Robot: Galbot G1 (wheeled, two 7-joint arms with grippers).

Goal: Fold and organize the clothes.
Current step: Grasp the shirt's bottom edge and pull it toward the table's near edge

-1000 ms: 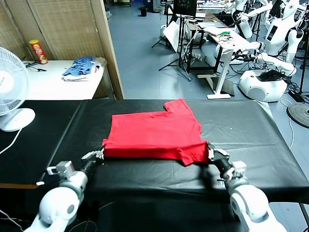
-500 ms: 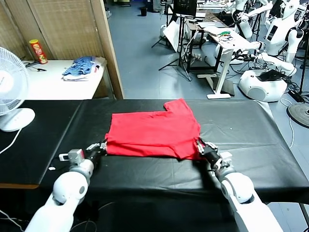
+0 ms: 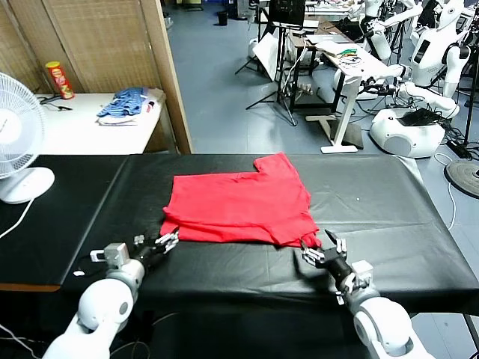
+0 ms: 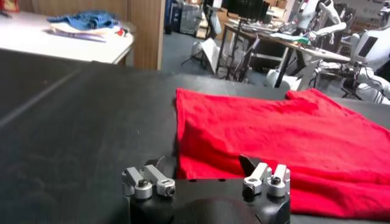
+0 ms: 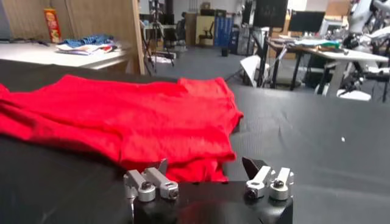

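The red T-shirt (image 3: 238, 200) lies folded on the black table (image 3: 374, 194), with one sleeve sticking out at its far side. My left gripper (image 3: 166, 241) sits low at the shirt's near left corner, open and empty, a short way off the cloth. In the left wrist view the shirt (image 4: 274, 137) fills the space just ahead of the left gripper (image 4: 204, 165). My right gripper (image 3: 320, 250) is open and empty at the near right corner. The right wrist view shows the shirt's folded edge (image 5: 140, 122) just ahead of the right gripper (image 5: 204, 165).
A white fan (image 3: 16, 142) stands at the table's left end. Behind it a white side table (image 3: 90, 127) carries a blue striped clothing pile (image 3: 123, 103) and a red can (image 3: 58, 79). Other robots and desks stand far behind.
Both grippers opened and let go of the shirt's near edge, then both sank, and only the right drew back toward me. The near edge now lies flat, folded a little farther in.
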